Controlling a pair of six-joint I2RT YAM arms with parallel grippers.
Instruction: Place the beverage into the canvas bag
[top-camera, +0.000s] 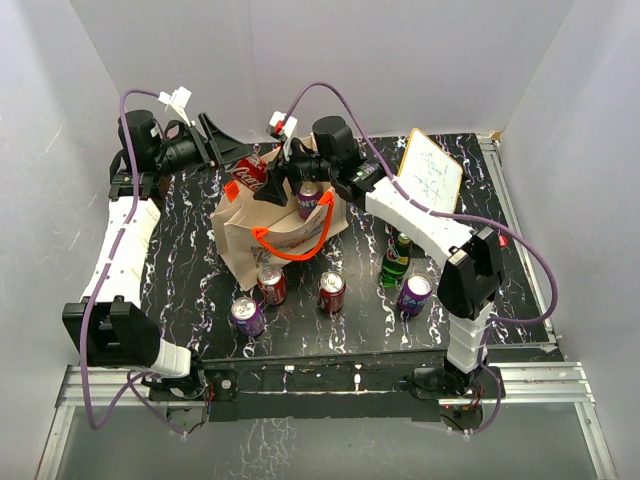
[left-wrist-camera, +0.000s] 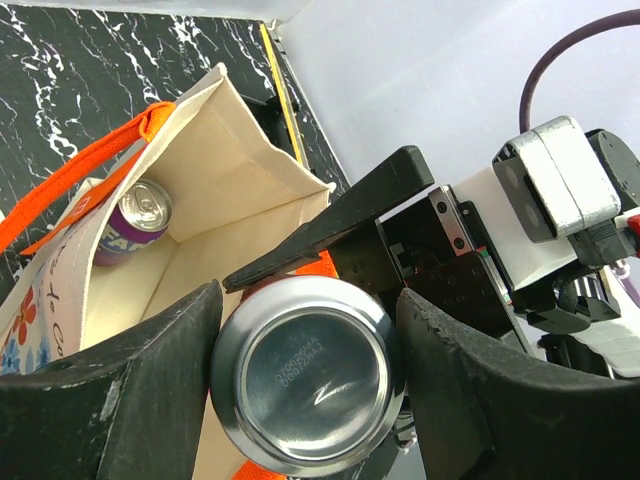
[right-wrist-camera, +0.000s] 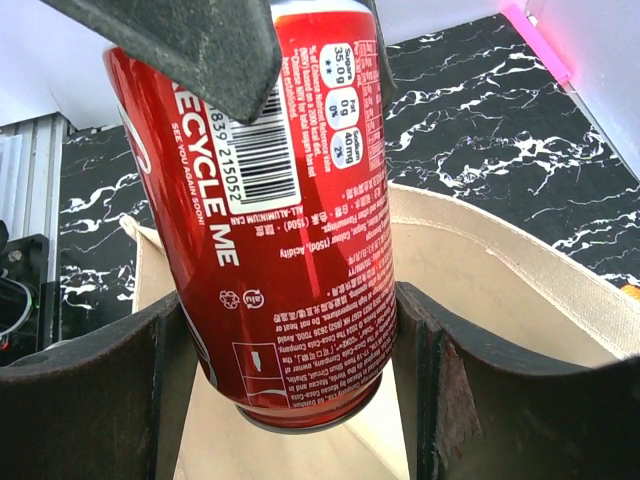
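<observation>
- Nearest the arm bases, four loose cans (top-camera: 271, 284) and a green bottle (top-camera: 397, 260) stand on the table (top-camera: 180, 230), not yet bagged.
- Behind them, the canvas bag (top-camera: 245, 245) stands open with a purple can (left-wrist-camera: 140, 215) already inside.
- Over the bag's mouth, a red cola can (right-wrist-camera: 290, 230) is held by both the left gripper (left-wrist-camera: 310, 330) and the right gripper (right-wrist-camera: 292, 305), whose jaws are closed against its sides. Lowering and release are still to do.
</observation>
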